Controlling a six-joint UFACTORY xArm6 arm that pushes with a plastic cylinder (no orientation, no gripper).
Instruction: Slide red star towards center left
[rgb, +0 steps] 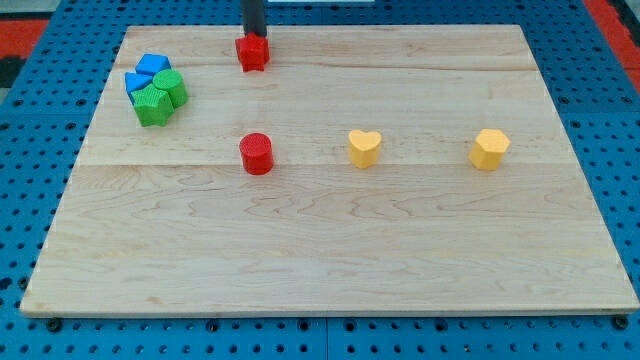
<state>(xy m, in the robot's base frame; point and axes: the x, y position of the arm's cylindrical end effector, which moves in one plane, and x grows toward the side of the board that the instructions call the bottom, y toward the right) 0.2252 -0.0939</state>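
The wooden board (330, 230) carries everything, and the red star (253, 53) sits near its top edge, a little toward the view's left. My rod comes down from the view's top, and my tip (253, 37) meets the star's far side, touching or all but touching it. To send the star to centre left, I judge I should push down and leftward, so I want my tip on the star's upper right shoulder, not dead behind it, lest it slide straight at the red cylinder (256, 153) below. The cluster of blue and green blocks (156, 90) at upper left lies close to the path; I should pass below it. The yellow heart (364, 147) and yellow block (490, 149) are well apart. I have no jaws: nothing opens or clasps, the rod only presses.
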